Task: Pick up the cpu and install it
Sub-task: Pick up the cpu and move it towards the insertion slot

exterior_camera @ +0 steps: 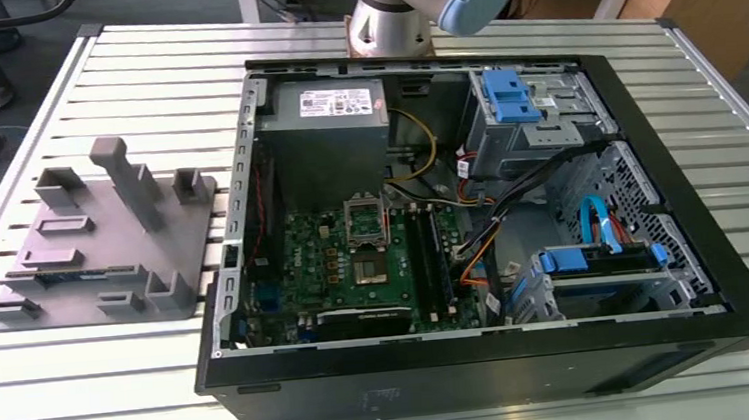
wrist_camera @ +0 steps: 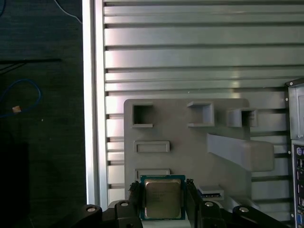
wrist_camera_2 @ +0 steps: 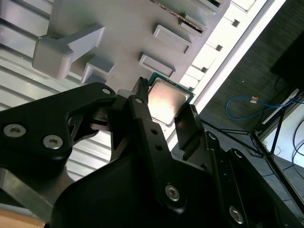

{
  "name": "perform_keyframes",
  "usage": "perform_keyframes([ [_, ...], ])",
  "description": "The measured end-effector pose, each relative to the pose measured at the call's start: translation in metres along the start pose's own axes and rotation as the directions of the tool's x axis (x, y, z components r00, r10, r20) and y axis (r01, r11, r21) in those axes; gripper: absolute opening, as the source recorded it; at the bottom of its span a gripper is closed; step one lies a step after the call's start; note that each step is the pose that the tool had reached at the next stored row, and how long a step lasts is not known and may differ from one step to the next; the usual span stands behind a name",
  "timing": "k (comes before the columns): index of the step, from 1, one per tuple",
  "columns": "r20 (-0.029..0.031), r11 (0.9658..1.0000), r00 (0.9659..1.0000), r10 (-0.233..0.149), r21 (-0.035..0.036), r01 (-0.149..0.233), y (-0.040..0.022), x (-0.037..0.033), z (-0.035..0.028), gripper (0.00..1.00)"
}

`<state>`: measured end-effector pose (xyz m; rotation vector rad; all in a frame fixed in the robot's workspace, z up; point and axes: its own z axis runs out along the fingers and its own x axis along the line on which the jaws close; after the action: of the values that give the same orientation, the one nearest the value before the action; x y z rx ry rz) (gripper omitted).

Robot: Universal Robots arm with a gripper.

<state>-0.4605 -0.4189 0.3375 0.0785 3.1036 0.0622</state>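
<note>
The slatted metal desk (exterior_camera: 108, 391) reaches the exterior view's near edge and carries everything else. On it, toward the exterior view's right, lies an open black computer case (exterior_camera: 495, 376), with its green motherboard (exterior_camera: 352, 272) and dark socket (exterior_camera: 365, 226) exposed. Close beside the case, toward the exterior view's left, sits a gray fixture plate (exterior_camera: 96, 242) with raised blocks. Part of the arm (exterior_camera: 419, 6) shows beyond the case. In both wrist views the black pincer (wrist_camera: 162, 189) is closed narrowly on the cpu (wrist_camera: 162, 199), with fingers (wrist_camera_2: 144, 118) pressed against two opposite edges and the silvery top facing the cameras. The cpu seems to hang clear above the plate, though I cannot be sure of the gap.
</note>
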Motion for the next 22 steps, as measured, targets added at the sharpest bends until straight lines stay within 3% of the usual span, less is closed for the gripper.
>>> perform_keyframes([
  [22,0.0002,1.0,1.0,0.0,-0.0001,0.0,0.0009,-0.0008,-0.0229,0.47],
])
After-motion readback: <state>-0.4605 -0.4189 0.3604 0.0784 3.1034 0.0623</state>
